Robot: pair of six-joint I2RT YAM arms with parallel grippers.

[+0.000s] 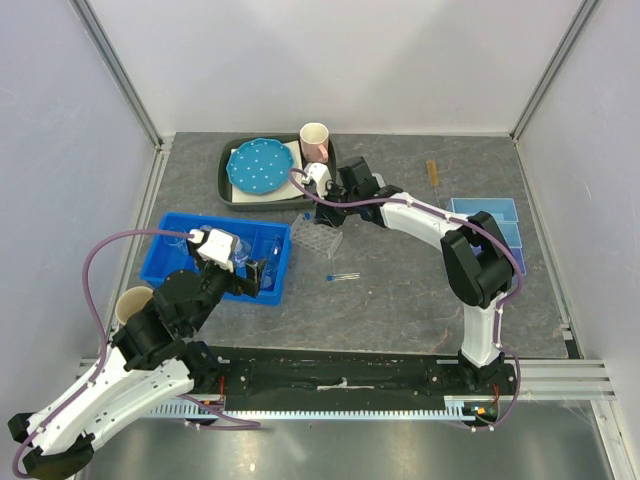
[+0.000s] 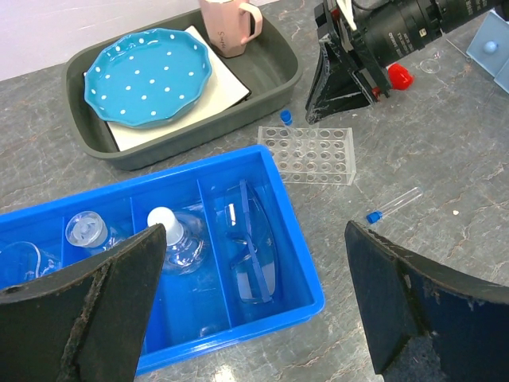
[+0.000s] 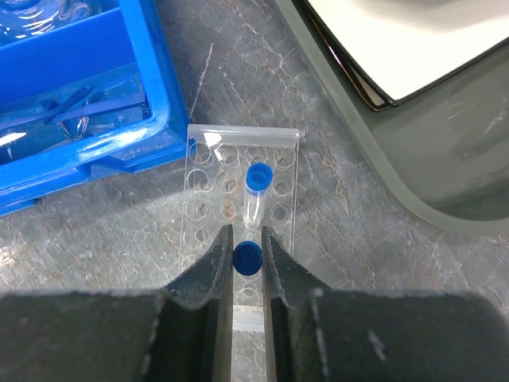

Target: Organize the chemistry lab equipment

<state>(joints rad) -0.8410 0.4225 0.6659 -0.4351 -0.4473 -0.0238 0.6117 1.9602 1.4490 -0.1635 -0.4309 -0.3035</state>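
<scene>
Left fingers (image 2: 254, 231): standing wide apart, holding nothing, hovering over the blue plastic compartment bin (image 1: 150, 265).
Bin contents: blue-tinted clear goggles (image 2: 253, 239) and small clear glass flasks (image 2: 86, 229) are lying in separate compartments.
Risk, left side: a descent from here is likely catching a finger on the bin wall or a divider, or knocking glass against glass. This is a judgement only.
Clear plastic tube rack (image 3: 207, 199): sitting on the grey desk (image 1: 400, 300) just beside the bin. One blue-capped clear tube (image 3: 256, 179) is standing in a hole and leaning slightly.
Right fingers (image 3: 245, 239): pinching narrowly on a second blue-capped tube (image 3: 247, 258), directly above the rack's near rows.
Risk, insertion: the cap is hiding the tube's lower end, so alignment with a hole cannot be confirmed. A miss would be pushing or tipping the light rack and jolting the seated tube.
Risk, release: letting go before the tube is bottoming out would be leaving it leaning, or dropping it onto the desk.
Third blue-capped tube (image 1: 340, 276): lying loose on the desk near the rack, free to roll if the rack is being shoved.
Thin brown stick (image 1: 432, 172): lying well apart at the far right, not yet sorted.
Writing: the pink-and-white mug (image 2: 231, 24) is showing a faint mark near its rim, too small to read. Small white printing is also showing on the right gripper's black body.
</scene>
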